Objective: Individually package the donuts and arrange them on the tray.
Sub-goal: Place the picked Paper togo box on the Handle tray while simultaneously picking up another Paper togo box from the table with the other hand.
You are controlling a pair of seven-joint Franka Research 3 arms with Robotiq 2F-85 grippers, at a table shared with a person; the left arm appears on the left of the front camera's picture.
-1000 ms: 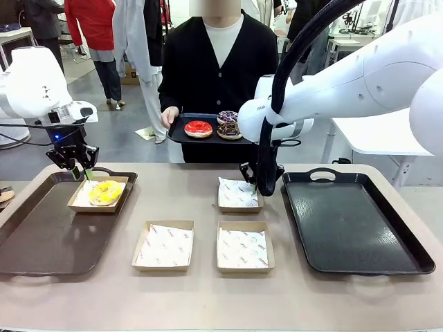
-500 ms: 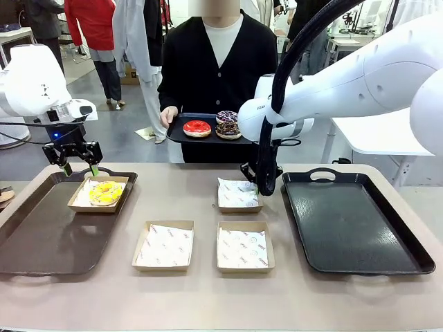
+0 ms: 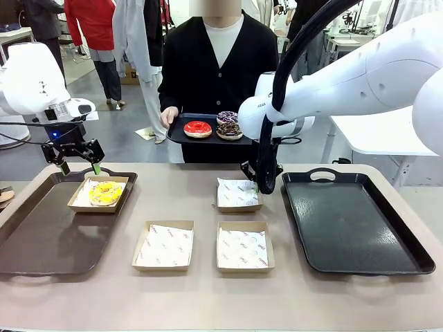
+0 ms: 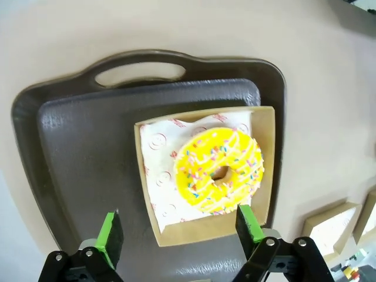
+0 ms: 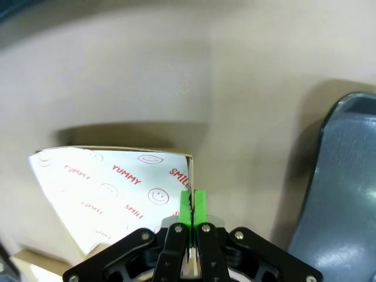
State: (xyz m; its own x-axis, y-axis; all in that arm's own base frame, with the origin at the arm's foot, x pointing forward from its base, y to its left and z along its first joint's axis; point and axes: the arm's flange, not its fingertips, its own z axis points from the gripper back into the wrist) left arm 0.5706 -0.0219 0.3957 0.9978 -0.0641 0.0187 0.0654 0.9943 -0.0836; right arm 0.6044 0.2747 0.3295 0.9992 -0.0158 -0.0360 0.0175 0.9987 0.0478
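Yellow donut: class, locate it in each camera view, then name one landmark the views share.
Front view: yellow donut, boxed, far left on the left tray.
Left wrist view: yellow donut centre-right, above the open left gripper.
Right wrist view: faces an empty lined box instead.
Shared landmark: the left tray's handle.

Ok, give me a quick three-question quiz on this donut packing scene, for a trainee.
1. True or false: the yellow donut sits in a box on the left tray.
2. How many donuts lie on the black tray the person holds? A two, B three, C four.
3. Fill in: the right arm's jaws are shut on the rim of an empty ____.
Key: 1 true. 2 B. 3 box, namely the far middle box.
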